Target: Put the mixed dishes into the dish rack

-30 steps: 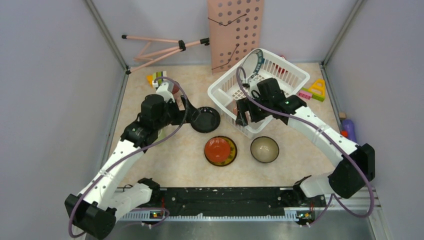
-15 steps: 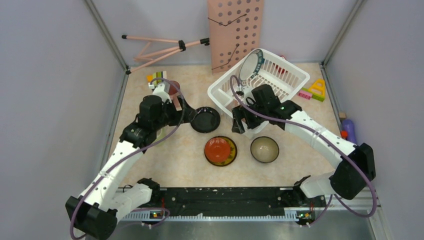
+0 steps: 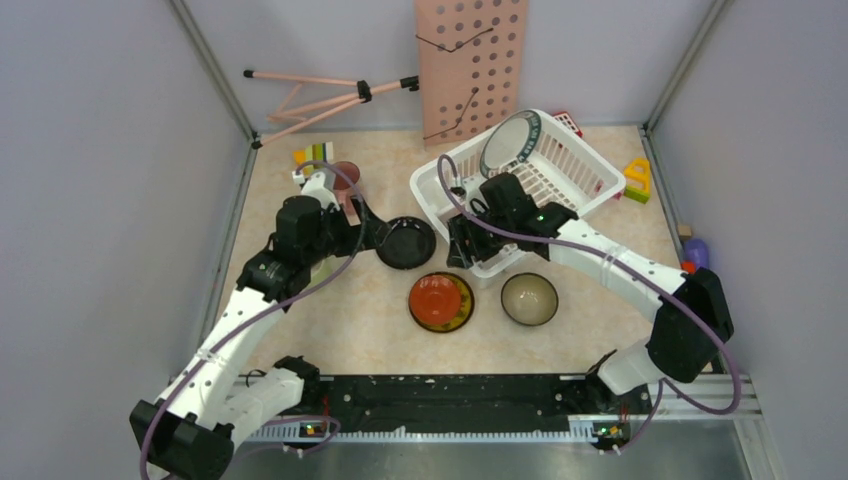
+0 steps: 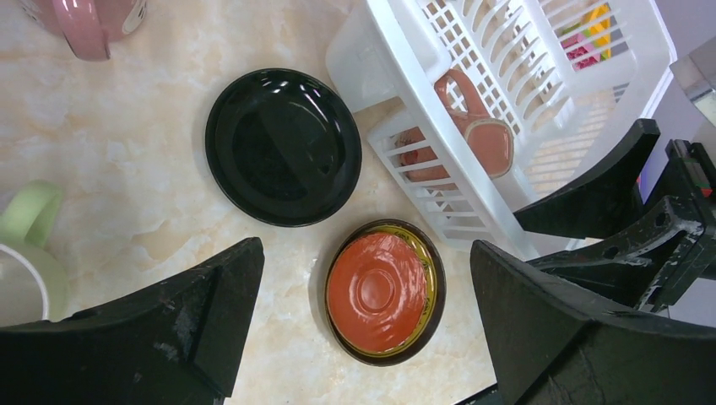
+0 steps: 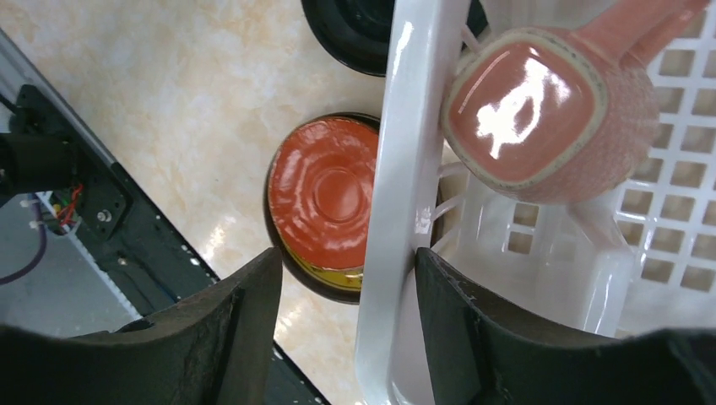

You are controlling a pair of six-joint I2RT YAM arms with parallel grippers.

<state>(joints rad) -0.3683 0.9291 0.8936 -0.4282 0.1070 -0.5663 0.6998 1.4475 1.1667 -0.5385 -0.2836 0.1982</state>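
Note:
The white dish rack (image 3: 560,175) stands skewed at the back right, with the white plate with a dark patterned rim (image 3: 505,145) upright inside. A pinkish cup (image 5: 540,110) lies in its near corner and also shows in the left wrist view (image 4: 473,126). My right gripper (image 3: 468,248) is open and straddles the rack's rim (image 5: 397,194); the inner finger touches it. My left gripper (image 3: 372,232) is open and empty above the table beside a black plate (image 3: 405,243). A red plate (image 3: 440,300), a bowl (image 3: 529,298), a second pink cup (image 3: 345,175) and the light green mug (image 4: 25,253) are on the table.
A pink perforated board (image 3: 470,60) and a pink tripod (image 3: 320,95) stand against the back wall. Toy blocks lie at the back left (image 3: 315,153) and right (image 3: 637,178). A purple bottle (image 3: 697,252) is at the right wall.
My right gripper has moved left and nearer with the rack's rim between its fingers, and the rack has slid left and turned. My left gripper has drawn back slightly.

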